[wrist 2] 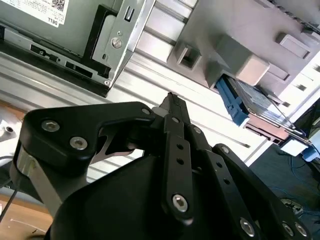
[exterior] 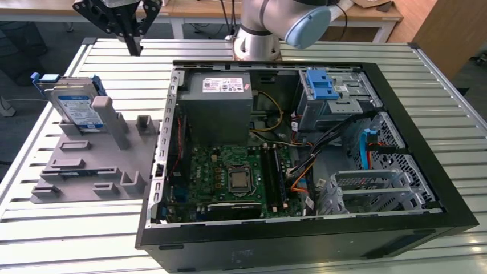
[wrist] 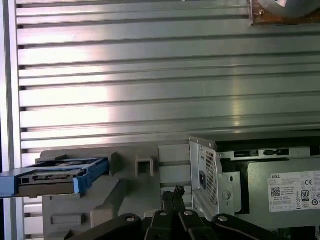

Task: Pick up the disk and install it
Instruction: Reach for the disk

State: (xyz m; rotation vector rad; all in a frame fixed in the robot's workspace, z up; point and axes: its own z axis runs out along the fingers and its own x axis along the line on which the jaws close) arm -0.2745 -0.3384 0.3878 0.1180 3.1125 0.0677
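Tool (exterior: 137,51) closed, empty, touching nothing, hanging above table (exterior: 76,240) apart from disk (exterior: 78,109) standing upright in fixture (exterior: 84,165)

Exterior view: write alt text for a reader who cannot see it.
The gripper, shut and empty, hangs over a slatted metal table, apart from the disk, which stands upright on a grey fixture plate at the exterior view's left. An open computer case lies at the exterior view's right.

The grey arm (exterior: 263,25) stands upright at the far edge in the exterior view. Toward that view's left, the black gripper (exterior: 136,50) hangs pointing straight down, its fingers (wrist 2: 173,125) pressed together tip to tip.
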